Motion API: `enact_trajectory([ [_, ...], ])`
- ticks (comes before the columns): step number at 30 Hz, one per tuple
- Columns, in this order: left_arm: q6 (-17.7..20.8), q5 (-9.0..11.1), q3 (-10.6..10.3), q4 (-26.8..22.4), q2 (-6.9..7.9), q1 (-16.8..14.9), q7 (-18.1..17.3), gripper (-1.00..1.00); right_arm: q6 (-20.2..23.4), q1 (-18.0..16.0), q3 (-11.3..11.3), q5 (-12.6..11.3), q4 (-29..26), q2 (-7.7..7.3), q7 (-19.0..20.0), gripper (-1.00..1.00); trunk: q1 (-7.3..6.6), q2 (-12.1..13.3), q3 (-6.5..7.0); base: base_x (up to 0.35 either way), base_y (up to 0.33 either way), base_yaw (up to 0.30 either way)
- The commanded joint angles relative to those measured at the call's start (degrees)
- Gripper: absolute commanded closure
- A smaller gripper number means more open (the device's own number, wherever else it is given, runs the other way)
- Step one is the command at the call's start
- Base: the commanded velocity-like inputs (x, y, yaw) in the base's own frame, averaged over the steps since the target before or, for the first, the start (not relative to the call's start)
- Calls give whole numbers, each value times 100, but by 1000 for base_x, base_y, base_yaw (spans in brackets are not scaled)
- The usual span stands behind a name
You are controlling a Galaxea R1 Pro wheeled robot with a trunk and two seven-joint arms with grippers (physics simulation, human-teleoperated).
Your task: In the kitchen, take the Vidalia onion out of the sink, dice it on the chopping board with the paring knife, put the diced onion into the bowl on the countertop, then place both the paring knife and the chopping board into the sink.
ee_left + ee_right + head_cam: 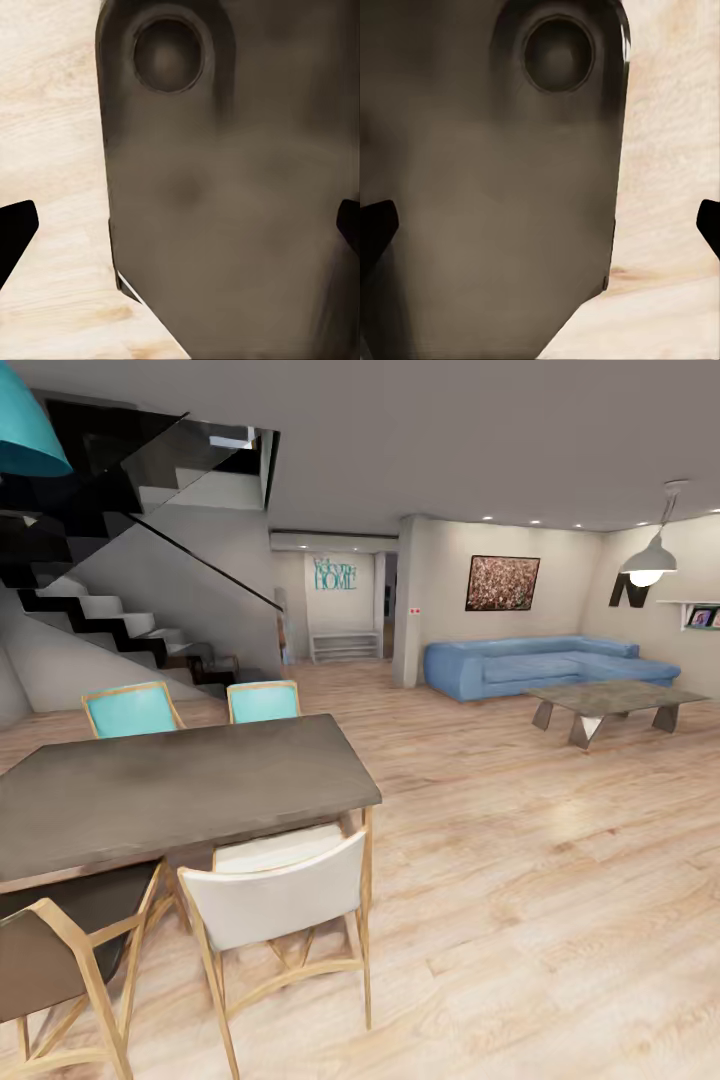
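both grippers' jaws stand wide and empty, left gripper and right gripper over pale wood plank floor. dark rectangular dining table ahead; kitchen sink unseen. judgement: turn, clear chairs.

Dining table, turquoise chairs, blue sofa, staircase

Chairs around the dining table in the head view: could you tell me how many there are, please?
4: two turquoise chairs on the far side, a white chair and a brown chair on the near side; others may be out of frame.
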Motion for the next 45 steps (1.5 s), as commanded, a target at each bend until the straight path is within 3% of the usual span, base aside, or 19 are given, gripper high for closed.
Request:
enact_trajectory([
  [1,0,-24,33,9,33,-34,0,-100,-33,-34,33,9,-33,33,-9,-100,0,-2,-3,0,0,0],
  [9,-8,6,10,9,58,-36,8,-100,-72,-71,17,9,-192,228,-14,-100,0,-2,-3,0,0,0],
  [45,-36,-9,26,-26,158,-36,0,-100,-202,-71,14,9,-214,220,-9,-100,0,-2,-3,0,0,0],
])
